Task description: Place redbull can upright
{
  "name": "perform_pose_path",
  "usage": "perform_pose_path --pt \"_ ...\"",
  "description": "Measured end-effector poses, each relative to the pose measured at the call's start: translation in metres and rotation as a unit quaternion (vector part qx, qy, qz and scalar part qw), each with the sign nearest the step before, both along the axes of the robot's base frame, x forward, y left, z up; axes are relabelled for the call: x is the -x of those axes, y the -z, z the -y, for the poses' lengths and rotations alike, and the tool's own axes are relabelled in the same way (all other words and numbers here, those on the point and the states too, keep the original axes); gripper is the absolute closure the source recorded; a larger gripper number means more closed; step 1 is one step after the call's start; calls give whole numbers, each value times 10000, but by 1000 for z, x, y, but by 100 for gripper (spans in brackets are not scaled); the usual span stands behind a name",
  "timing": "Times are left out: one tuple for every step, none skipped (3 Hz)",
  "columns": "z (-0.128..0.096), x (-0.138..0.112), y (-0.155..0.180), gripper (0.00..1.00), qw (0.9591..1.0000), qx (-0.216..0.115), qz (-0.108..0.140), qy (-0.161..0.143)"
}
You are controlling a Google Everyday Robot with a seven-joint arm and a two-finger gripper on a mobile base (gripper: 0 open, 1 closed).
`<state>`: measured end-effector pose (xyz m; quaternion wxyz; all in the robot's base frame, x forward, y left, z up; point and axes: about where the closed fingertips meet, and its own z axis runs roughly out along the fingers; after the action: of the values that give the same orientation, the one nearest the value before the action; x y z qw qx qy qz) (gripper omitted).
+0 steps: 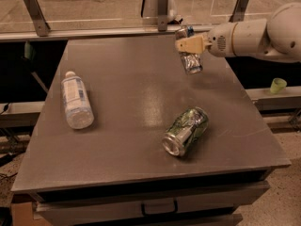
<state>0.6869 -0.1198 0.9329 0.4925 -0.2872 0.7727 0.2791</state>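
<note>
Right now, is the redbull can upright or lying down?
Nearly upright, slightly tilted: the redbull can hangs in the gripper, over the table's far right part. Whether its base touches the table cannot be told.

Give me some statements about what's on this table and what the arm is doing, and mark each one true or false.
1. The gripper grips the redbull can near the far right part of the table. True.
2. The green-and-silver can stands upright. False: it lies on its side.
3. The plastic bottle lies on the table's left side. True.
4. The bottle touches the green-and-silver can. False: they lie well apart, with bare table between them.
</note>
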Motion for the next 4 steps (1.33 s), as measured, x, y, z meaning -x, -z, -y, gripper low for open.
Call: perform_pose_path --pt "8 12 -9 100 9966 -284 501 -588" --pt "17 20 -14 100 9876 -408 1054 -1094" --pt "24 26 -7 100 9781 -714 1356 -1407" --pt "31 29 1 100 9722 -1042 1463 -1503"
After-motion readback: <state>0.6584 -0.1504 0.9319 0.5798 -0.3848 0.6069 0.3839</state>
